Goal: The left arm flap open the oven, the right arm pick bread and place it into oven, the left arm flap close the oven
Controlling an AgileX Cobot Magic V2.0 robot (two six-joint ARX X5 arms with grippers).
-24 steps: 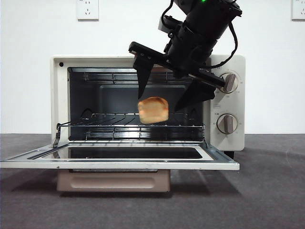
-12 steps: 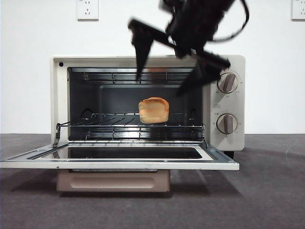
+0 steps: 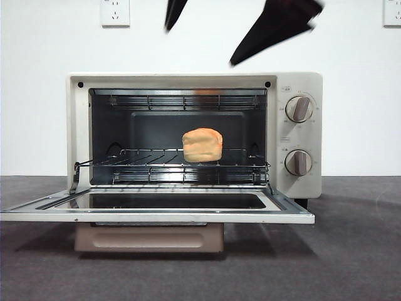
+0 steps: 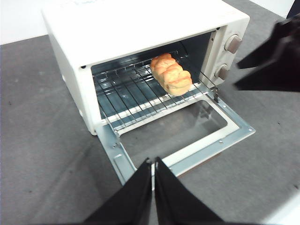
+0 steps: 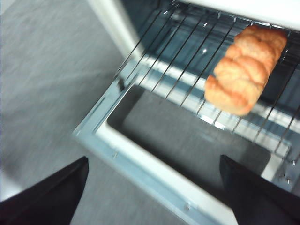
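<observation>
A cream-white toaster oven (image 3: pixel 188 80) is sitting on a dark grey table (image 3: pixel 357 251) against a white wall, with its glass door (image 3: pixel 156 210) hanging fully open and lying flat toward the camera. Its beige-brown bar handle (image 3: pixel 149 238) is showing below the door's front edge. Two round knobs (image 3: pixel 299 108) are sitting one above the other on the panel to the right of the oven's opening.

The bread (image 3: pixel 202 145), a small golden-orange braided loaf, is resting on the wire rack (image 3: pixel 150 164) inside the oven, toward the side nearer the knobs. Nothing is touching it.

The right gripper (image 3: pixel 207 34) is hovering above the oven's top, clear of it, with only its two black jaw tips showing at the upper edge of the front view. Its jaws are standing wide apart and holding nothing. In the right wrist view the same gripper (image 5: pixel 154 192) is looking down at the open door and the bread (image 5: pixel 246 70) on the rack.

The left gripper (image 4: pixel 153 161) is hanging over the table in front of the open door, near the door's outer edge, with its jaws pressed together and empty. In its wrist view the oven (image 4: pixel 140 28) and the bread (image 4: pixel 171 74) are both in sight.

Two white wall sockets (image 3: pixel 115 12) are showing on the wall behind.
</observation>
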